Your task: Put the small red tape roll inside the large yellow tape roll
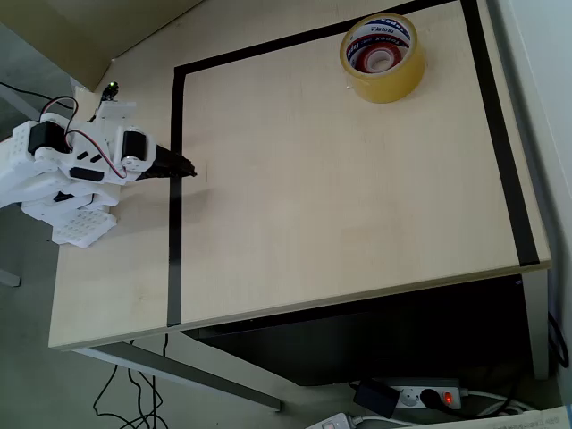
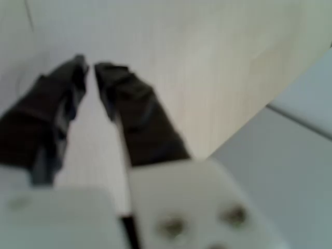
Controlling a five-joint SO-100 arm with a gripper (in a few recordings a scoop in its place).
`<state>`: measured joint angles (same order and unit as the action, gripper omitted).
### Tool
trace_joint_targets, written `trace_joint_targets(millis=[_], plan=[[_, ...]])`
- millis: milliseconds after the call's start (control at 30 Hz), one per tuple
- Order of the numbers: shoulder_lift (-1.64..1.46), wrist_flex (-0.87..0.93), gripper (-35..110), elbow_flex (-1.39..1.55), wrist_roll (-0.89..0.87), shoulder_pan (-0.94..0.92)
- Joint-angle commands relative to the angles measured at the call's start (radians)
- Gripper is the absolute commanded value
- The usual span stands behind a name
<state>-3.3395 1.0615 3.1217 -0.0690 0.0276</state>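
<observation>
A pale wooden table carries a black tape border running near its edges. Below its front edge, a power strip with a lit red switch lies on the floor among cables.

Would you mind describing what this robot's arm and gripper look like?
The arm is built of white plastic parts with black motor blocks set into them; thin red and black cables loop across its top. A perforated white plate sits at its lower end, and a small green light glows near its top. The gripper has two dark, tapering black fingers on a white mount with screws.
</observation>
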Motion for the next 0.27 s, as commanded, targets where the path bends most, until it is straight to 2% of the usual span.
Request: trace_joint_targets(millis=[0, 233], plan=[[0.003, 0.178, 0, -0.005, -0.029, 0.014], [0.003, 0.178, 0, -0.005, -0.023, 0.025]])
